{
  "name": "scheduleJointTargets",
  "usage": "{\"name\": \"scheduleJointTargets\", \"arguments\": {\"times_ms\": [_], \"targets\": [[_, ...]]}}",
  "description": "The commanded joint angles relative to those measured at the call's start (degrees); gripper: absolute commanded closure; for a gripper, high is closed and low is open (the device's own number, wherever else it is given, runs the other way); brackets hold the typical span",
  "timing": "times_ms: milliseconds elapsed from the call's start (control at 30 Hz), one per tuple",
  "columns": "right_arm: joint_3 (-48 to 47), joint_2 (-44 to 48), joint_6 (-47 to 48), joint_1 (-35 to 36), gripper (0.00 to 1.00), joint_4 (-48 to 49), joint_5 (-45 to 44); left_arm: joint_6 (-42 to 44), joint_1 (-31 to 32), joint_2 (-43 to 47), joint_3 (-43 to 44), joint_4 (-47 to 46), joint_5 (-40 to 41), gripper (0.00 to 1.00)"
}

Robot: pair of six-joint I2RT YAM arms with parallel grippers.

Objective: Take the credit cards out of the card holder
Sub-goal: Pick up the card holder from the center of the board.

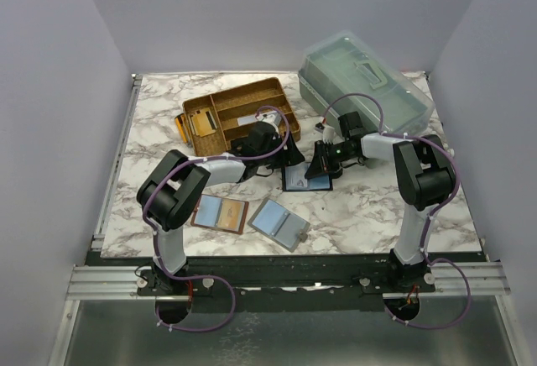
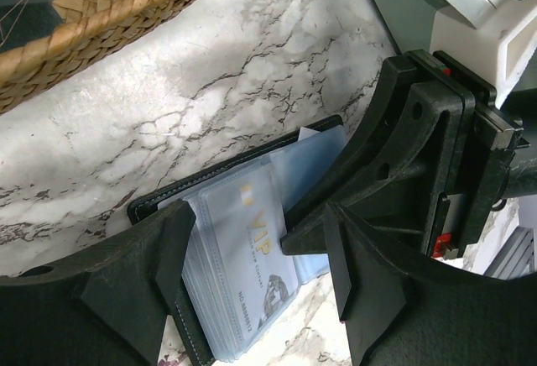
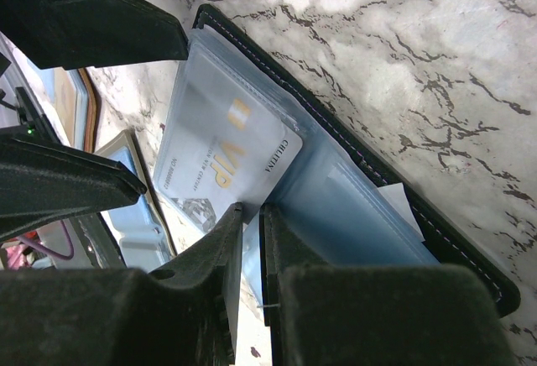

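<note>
Plainly, the grip is the weak point: the right gripper has its fingers drawn nearly together on the lower edge of the top credit card (the one lettered VIP), and I cannot tell whether clear pocket film is caught in the pinch too. That card appears partway out of a blue-grey pocket of the card holder, which lies open and flat at mid-table between the two arms, with more pale cards stacked beneath. The left gripper is spread wide, its fingers straddling the holder; whether they press on it I cannot tell. If they do not, a pull would probably drag or lift the whole holder rather than free the card. A narrow edge hold may also slip, or a neighbouring card may ride out with it. The marble-patterned tabletop looks smooth and hard, so it likely offers little friction. On it stand a wicker tray, a clear lidded box, a brown holder and a grey holder, all apart from the work. Plain pale walls close it in on three sides.
</note>
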State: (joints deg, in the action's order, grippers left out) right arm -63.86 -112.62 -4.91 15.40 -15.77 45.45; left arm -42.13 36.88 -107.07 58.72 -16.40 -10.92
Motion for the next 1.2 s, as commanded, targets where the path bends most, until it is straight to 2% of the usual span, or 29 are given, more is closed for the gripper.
{"name": "scheduleJointTargets", "arguments": {"times_ms": [0,500,867,1100,1167], "targets": [[0.41,-3.6,1.92,-0.11,0.83,-1.44,-5.63,1.47,0.71,-1.13,1.48,1.34,-3.55,0.3],[0.31,-3.46,1.92,-0.11,0.83,-1.53,-5.46,0.81,1.61,-2.46,2.71,1.59,-9.12,0.32],[-0.15,-0.09,3.05,-0.17,0.73,-1.81,-4.3,-3.86,1.48,0.25,-0.76,-3.34,-12.29,0.33],[-0.3,1.07,3.06,-1.03,0.71,-2.22,-3.97,-5.84,1.35,1.93,-4.34,-4.61,-8.65,0.44],[-0.34,1.23,3.14,-1.34,0.71,-2.39,-3.51,-5.71,1.19,2.56,-5.17,-4.6,-7.44,0.52]]}}
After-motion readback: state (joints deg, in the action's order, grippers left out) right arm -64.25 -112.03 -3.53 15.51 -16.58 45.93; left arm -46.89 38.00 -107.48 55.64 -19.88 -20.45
